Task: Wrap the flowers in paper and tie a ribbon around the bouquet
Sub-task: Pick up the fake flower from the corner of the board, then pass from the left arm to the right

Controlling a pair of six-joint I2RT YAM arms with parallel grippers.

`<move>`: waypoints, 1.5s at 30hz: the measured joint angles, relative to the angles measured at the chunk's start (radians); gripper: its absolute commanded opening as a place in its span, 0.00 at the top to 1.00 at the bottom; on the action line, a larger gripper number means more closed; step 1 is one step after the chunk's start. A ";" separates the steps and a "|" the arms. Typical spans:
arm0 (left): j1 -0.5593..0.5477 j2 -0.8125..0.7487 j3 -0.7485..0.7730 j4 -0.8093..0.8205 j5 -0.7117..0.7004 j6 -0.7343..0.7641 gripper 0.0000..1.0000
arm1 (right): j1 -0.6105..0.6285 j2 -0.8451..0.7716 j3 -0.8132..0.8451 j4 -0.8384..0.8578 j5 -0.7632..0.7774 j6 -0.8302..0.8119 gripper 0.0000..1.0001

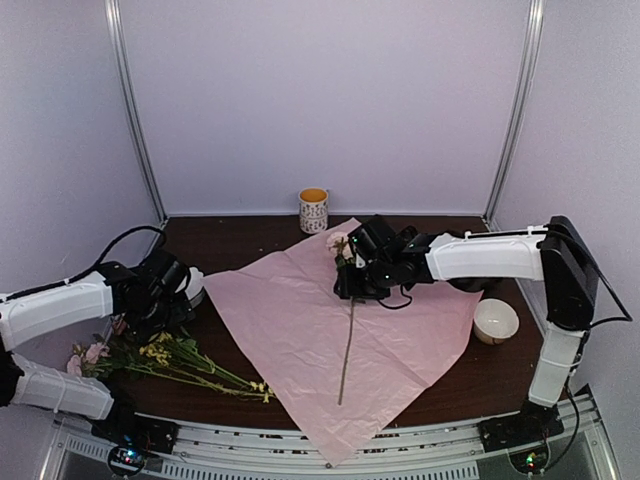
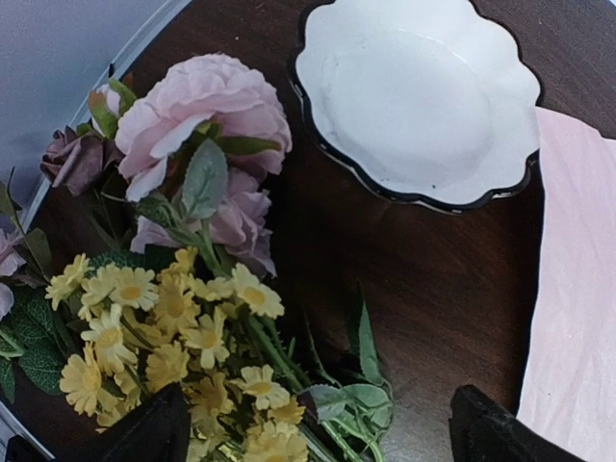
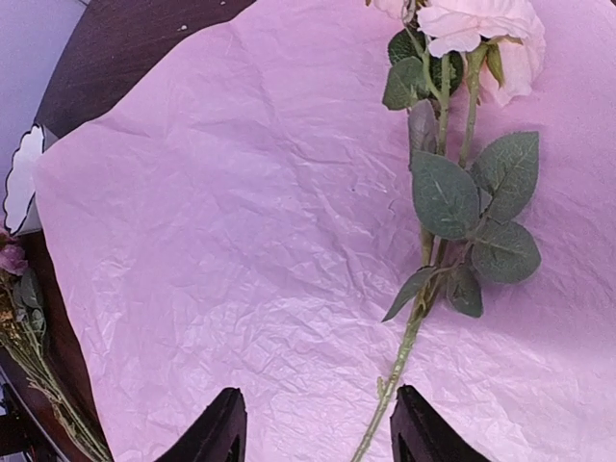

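Step in hand: laying flowers on the paper [image 1: 290,320]. One rose [image 1: 347,345] lies on it, under the right gripper [image 3: 318,423], whose jaws are apart and empty. The left gripper [image 2: 318,438] hovers wide open over the flowers [image 1: 160,355] beside the sheet. Next move: lower and close on the stems.

Pink rose [image 3: 445,192] flat on lilac paper [image 3: 241,241]
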 measured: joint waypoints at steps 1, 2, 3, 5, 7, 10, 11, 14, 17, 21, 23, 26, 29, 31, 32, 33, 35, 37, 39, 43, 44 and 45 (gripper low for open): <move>0.002 0.010 0.000 0.000 -0.001 -0.013 0.02 | 0.006 -0.005 0.000 -0.001 0.003 -0.002 0.48; 0.006 0.019 -0.002 0.001 -0.001 -0.017 0.02 | 0.011 -0.010 0.000 -0.002 0.005 -0.003 0.49; 0.014 0.029 -0.004 0.006 0.002 -0.022 0.02 | 0.017 -0.013 0.000 -0.001 0.005 -0.003 0.49; 0.042 0.055 -0.014 0.014 0.006 -0.027 0.05 | 0.026 -0.020 0.000 0.000 0.005 -0.005 0.50; 0.067 0.083 -0.025 0.024 0.013 -0.028 0.22 | 0.031 -0.024 0.000 0.000 0.005 -0.013 0.51; 0.083 0.116 -0.031 0.040 0.022 -0.031 0.67 | 0.032 -0.025 0.000 -0.001 0.005 -0.022 0.51; 0.085 0.124 -0.030 0.044 0.026 -0.027 0.83 | 0.032 -0.026 -0.001 0.000 0.005 -0.024 0.51; 0.086 0.120 -0.030 0.045 0.027 -0.031 1.00 | 0.032 -0.035 -0.004 -0.002 0.005 -0.026 0.52; 0.086 0.083 -0.030 0.022 0.026 -0.043 1.00 | 0.033 -0.043 -0.004 -0.001 0.004 -0.026 0.52; 0.086 -0.062 -0.029 -0.034 0.013 -0.058 1.00 | 0.034 -0.063 -0.005 -0.001 0.001 -0.029 0.52; 0.086 -0.155 -0.018 -0.061 0.000 -0.053 1.00 | 0.035 -0.075 -0.005 0.000 -0.010 -0.032 0.52; 0.079 -0.277 0.046 -0.073 -0.028 -0.002 1.00 | 0.044 -0.092 -0.005 0.011 -0.038 -0.049 0.51; 0.037 -0.345 0.136 -0.016 -0.066 0.119 1.00 | 0.066 -0.117 -0.011 0.060 -0.082 -0.079 0.50; 0.003 -0.382 0.159 0.082 -0.056 0.213 1.00 | 0.089 -0.144 -0.019 0.110 -0.126 -0.106 0.49; -0.016 -0.406 0.157 0.153 -0.038 0.266 1.00 | 0.103 -0.159 -0.023 0.143 -0.155 -0.119 0.47; -0.029 -0.419 0.153 0.201 -0.023 0.299 1.00 | 0.120 -0.175 -0.024 0.182 -0.187 -0.135 0.44; -0.062 -0.444 0.134 0.336 0.031 0.371 1.00 | 0.154 -0.198 -0.023 0.252 -0.243 -0.166 0.35; -0.101 -0.444 0.125 0.463 0.096 0.432 1.00 | 0.192 -0.207 -0.010 0.303 -0.292 -0.205 0.26; -0.140 -0.418 0.126 0.571 0.160 0.479 1.00 | 0.225 -0.199 0.024 0.324 -0.328 -0.240 0.14; -0.223 -0.350 0.126 0.742 0.252 0.548 1.00 | 0.279 -0.140 0.142 0.343 -0.360 -0.288 0.00; -0.237 -0.328 0.126 0.781 0.275 0.565 1.00 | 0.284 -0.126 0.161 0.352 -0.367 -0.295 0.00; -0.259 -0.313 0.127 0.804 0.290 0.574 1.00 | 0.287 -0.112 0.173 0.364 -0.370 -0.298 0.00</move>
